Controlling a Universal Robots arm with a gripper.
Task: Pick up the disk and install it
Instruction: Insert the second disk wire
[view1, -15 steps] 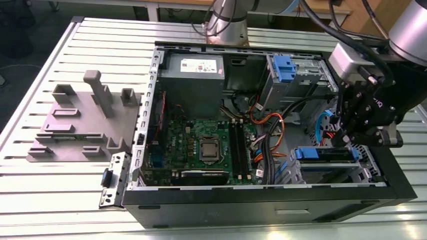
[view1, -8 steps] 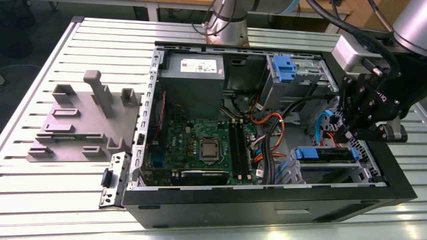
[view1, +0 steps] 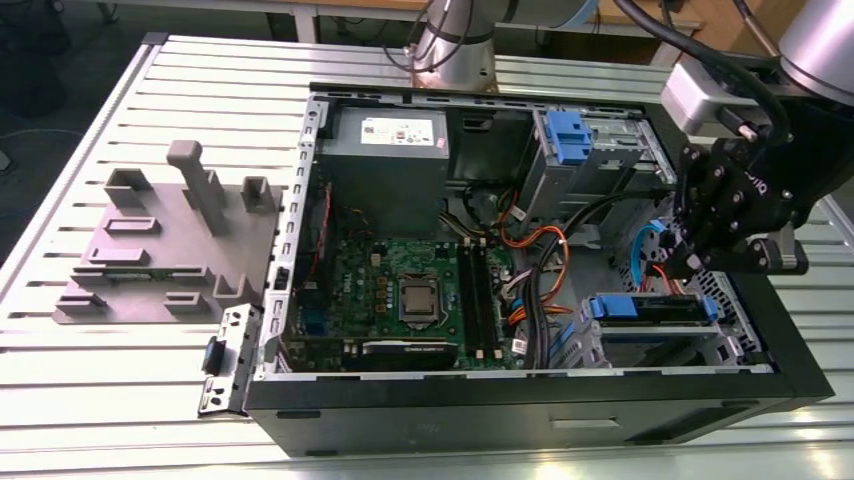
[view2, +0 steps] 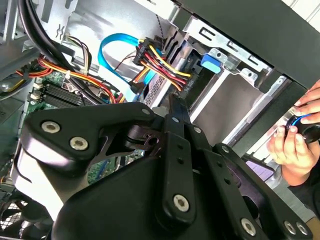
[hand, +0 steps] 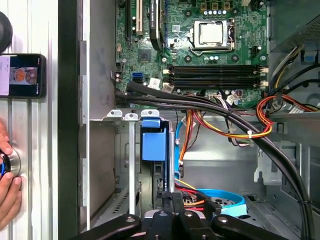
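Two fingers of the gripper (view1: 683, 268) are drawn together with nothing seen clamped between them. They are held just above the disk (view1: 650, 308), which sits in its drive bay, probably so that it can be pressed home. Farther off, cables (view1: 534, 262) are bundled aside over the motherboard (view1: 400, 290).

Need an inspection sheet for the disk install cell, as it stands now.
Surface: slatted metal table carrying an open computer case.
Job's things: disk sits in the case's drive cage, blue rails showing.
Clutter: grey fixture block; phone on the table.
Grippers: gripper hovers at the drive cage, close above the disk.
Cables: blue data cable and red-yellow power bundle beside the cage.
Surroundings: a person's hand at the table.
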